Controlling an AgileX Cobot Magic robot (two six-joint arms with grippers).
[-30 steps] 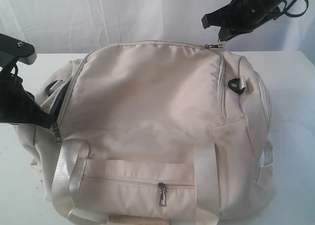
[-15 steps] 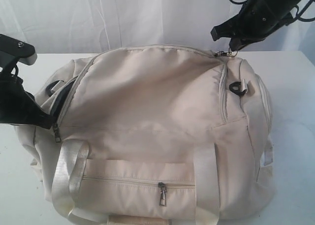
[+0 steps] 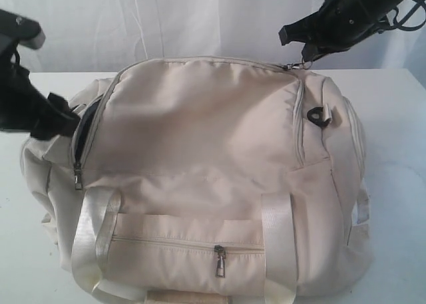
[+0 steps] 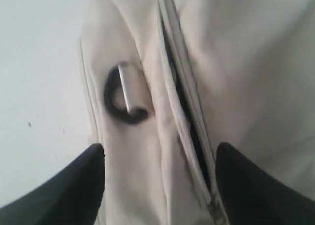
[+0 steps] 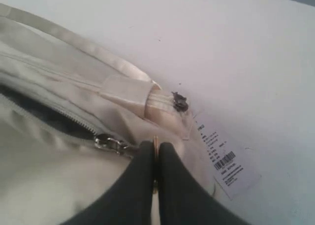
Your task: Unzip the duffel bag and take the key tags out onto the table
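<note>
bag [image 3: 200, 151]: mid-desk [image 3: 399, 118], long axis toward left and right edges | right gripper [image 5: 155, 153]: pinched on zip pull [image 3: 295, 65], far right end | left gripper [image 4: 160, 158]: spread wide over zip gap [image 4: 189, 131], left end, holding nothing | key tags: unseen, likely inside, nearer left gripper

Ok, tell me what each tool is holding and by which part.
Right tool pinches the duffel bag by its main zip pull. Left tool is open, holding nothing.

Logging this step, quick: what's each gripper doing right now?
Left gripper: open, holding nothing, over the duffel bag.
Right gripper: shut on the bag's main zip pull.
</note>
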